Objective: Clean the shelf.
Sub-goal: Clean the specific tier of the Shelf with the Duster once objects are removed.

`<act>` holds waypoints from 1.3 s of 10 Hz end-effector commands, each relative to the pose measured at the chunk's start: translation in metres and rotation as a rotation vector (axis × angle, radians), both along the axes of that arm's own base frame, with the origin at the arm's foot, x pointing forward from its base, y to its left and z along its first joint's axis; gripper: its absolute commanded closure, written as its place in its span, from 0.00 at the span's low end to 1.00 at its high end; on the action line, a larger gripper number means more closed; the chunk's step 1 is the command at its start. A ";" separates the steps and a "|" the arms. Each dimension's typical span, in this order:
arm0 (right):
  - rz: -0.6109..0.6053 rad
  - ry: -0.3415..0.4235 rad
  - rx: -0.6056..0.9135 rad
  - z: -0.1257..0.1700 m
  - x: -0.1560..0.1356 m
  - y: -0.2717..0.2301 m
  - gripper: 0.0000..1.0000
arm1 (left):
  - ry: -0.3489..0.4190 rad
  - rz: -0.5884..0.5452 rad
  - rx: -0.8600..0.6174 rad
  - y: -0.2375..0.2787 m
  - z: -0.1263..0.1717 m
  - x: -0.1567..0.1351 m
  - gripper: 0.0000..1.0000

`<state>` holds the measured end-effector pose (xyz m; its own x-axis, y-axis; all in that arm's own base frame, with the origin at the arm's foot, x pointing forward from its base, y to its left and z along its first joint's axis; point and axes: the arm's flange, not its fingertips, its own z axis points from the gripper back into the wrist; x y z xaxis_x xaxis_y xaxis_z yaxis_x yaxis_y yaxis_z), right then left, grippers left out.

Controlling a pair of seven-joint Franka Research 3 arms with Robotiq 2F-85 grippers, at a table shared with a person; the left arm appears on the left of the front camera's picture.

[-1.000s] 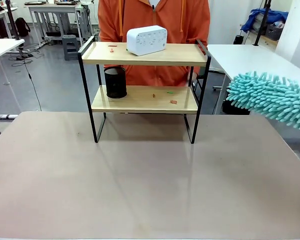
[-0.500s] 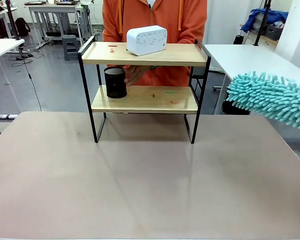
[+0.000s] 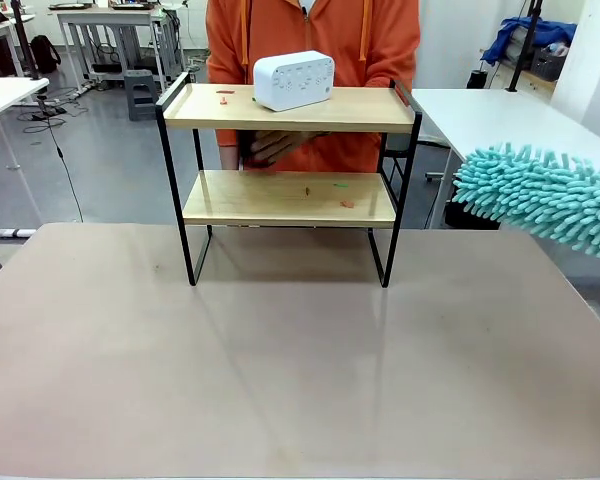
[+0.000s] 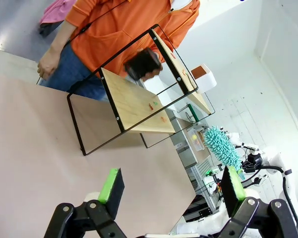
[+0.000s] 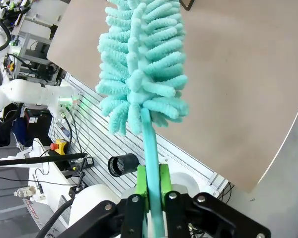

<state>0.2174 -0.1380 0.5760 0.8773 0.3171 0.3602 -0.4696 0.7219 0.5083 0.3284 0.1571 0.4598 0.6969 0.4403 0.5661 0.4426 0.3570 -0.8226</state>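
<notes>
The shelf (image 3: 365,109) stands at the far side of the brown table, and in the left wrist view the shelf (image 4: 131,101) appears tilted. Small red and green scraps (image 3: 346,203) lie on its lower board, and a red scrap (image 3: 223,97) lies on the top board. A white speaker (image 3: 293,80) sits on top. The person's hand (image 3: 277,147) holds a black cup (image 4: 141,63) lifted between the boards. My right gripper (image 5: 151,184) is shut on the handle of a teal duster (image 3: 540,195), held off to the shelf's right. My left gripper (image 4: 172,186) is open, well short of the shelf.
A person in an orange hoodie (image 3: 310,30) stands right behind the shelf. A white table (image 3: 480,115) stands at the right behind the duster. The brown table (image 3: 280,360) stretches bare in front of the shelf.
The person's hand reached in, took the black cup off the lower board's left end and lifted it. The duster has stayed in place.
</notes>
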 end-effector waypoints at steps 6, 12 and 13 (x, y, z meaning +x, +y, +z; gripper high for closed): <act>0.016 -0.047 -0.053 0.007 0.000 0.014 0.88 | 0.001 -0.001 -0.014 -0.001 0.003 0.000 0.00; 0.256 -0.213 -0.341 0.013 0.019 0.169 0.88 | 0.001 -0.001 -0.014 -0.001 0.003 0.000 0.00; 0.240 -0.226 -0.350 0.004 0.027 0.191 0.88 | 0.001 -0.001 -0.014 -0.001 0.003 0.000 0.00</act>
<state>0.2308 0.0431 0.5915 0.6527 0.6695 0.3546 -0.7454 0.6513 0.1422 0.3285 0.1570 0.4597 0.6973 0.4399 0.5660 0.4424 0.3573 -0.8226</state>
